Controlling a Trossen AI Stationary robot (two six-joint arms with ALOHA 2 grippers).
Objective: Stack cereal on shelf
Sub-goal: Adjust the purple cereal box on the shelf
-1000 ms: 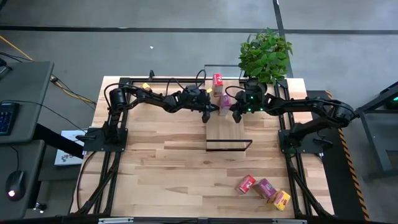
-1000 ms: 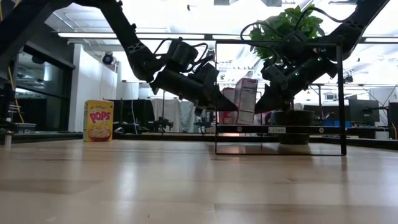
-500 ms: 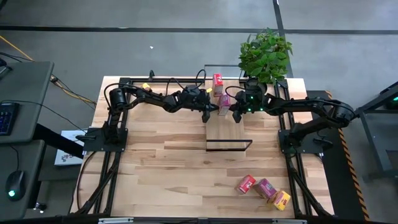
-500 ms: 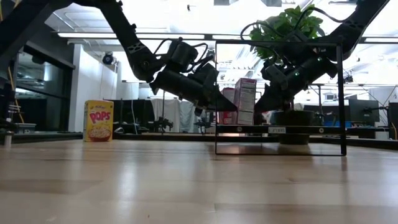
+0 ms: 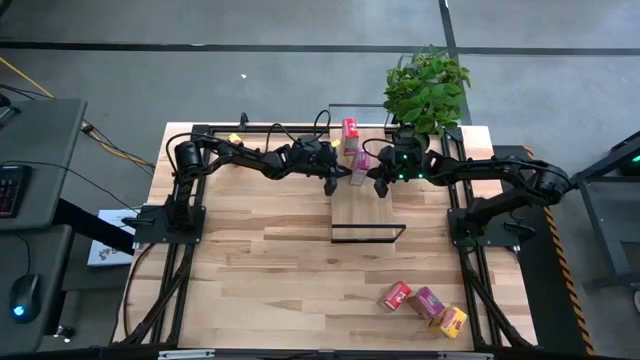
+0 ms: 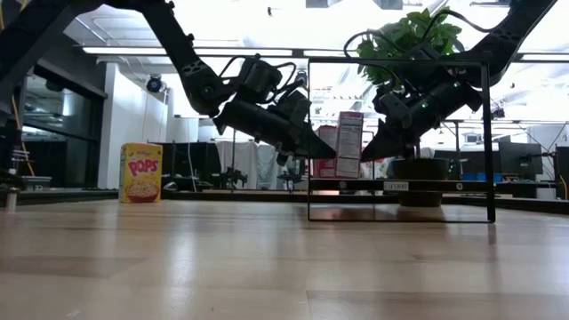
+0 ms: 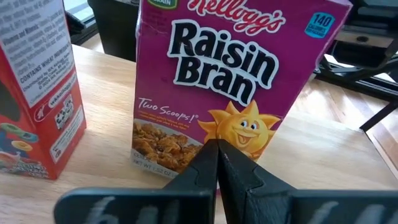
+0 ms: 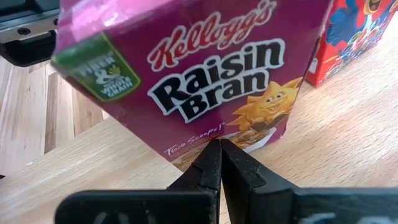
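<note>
Since the earlier frames the right tool [image 5: 377,186] has not moved, and the pink-purple box [image 5: 359,166] it was against now stands more nearly upright in the low view; the left tool [image 5: 333,186] has stayed where it was.

Both tools are clenched with nothing between their fingers. In the high view they sit in the upper middle of the frame, facing each other across the pink-purple box, the left tool just left of it and the right tool just right of it. In the left wrist view the closed tips [image 7: 214,163] lie right at the lower front face of the box [image 7: 239,81], apparently touching it; in the right wrist view the closed tips [image 8: 219,163] meet the bottom edge of the box [image 8: 199,74], which leans there.

The box stands on the shelf [image 5: 367,215], a light plank with a black frame, at its far end; a red box [image 5: 350,129] stands just behind it, toward the top of the frame. In the low view the two boxes [image 6: 348,144] show side by side on the raised plank [image 6: 396,185].

Three more boxes lie on the worktop [image 5: 270,260] at lower right, well apart from the shelf: red [image 5: 395,296], pink-purple [image 5: 426,302] and yellow [image 5: 453,321]; another yellow box [image 6: 140,172] stands at the left of the low view.
</note>
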